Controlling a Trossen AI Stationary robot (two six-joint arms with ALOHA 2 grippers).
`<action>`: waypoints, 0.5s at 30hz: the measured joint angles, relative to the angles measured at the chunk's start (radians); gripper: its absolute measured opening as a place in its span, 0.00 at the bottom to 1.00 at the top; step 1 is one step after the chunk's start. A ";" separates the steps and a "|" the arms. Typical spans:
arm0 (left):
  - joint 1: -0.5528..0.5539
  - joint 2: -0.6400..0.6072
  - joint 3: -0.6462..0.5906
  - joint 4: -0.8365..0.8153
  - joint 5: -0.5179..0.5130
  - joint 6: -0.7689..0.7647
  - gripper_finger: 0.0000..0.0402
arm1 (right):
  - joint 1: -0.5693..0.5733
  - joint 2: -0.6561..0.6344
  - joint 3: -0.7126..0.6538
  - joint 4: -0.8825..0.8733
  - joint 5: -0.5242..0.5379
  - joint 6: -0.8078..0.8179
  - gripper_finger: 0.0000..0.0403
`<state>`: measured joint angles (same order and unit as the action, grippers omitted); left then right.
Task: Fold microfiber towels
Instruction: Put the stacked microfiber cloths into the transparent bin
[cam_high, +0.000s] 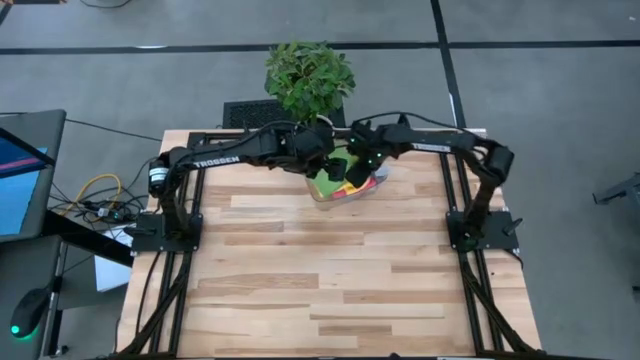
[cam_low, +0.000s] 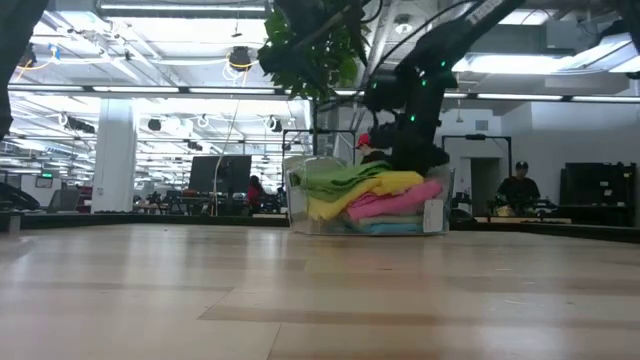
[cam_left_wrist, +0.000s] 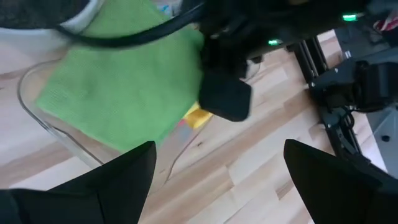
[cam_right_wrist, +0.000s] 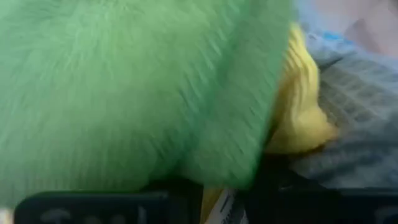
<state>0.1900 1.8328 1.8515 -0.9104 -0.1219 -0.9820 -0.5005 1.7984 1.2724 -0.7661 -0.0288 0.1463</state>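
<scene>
You have the tray (cam_high: 322, 194) at the far middle of the surface (cam_high: 330, 290), with the towels (cam_low: 365, 195) stacked in it, one on top of another. A potted plant (cam_high: 308, 77) stands just behind the tray, at the far edge. The left end effector (cam_high: 325, 150) hangs above the tray's left part; the right end effector (cam_high: 360, 170) is down at the pile from the right side, pressed against the top towel.
</scene>
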 joint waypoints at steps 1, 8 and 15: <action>-0.003 0.000 0.000 -0.001 0.000 0.002 0.86 | 0.001 0.017 0.000 0.000 0.000 0.000 0.28; -0.025 0.000 0.000 -0.020 0.003 0.004 0.86 | 0.008 0.076 0.003 0.019 -0.022 0.009 0.27; -0.052 0.000 0.000 -0.021 0.012 0.003 0.86 | -0.003 -0.031 0.024 -0.031 -0.020 0.003 0.27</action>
<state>0.1380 1.8328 1.8515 -0.9314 -0.1102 -0.9785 -0.5035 1.7669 1.2962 -0.7974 -0.0485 0.1491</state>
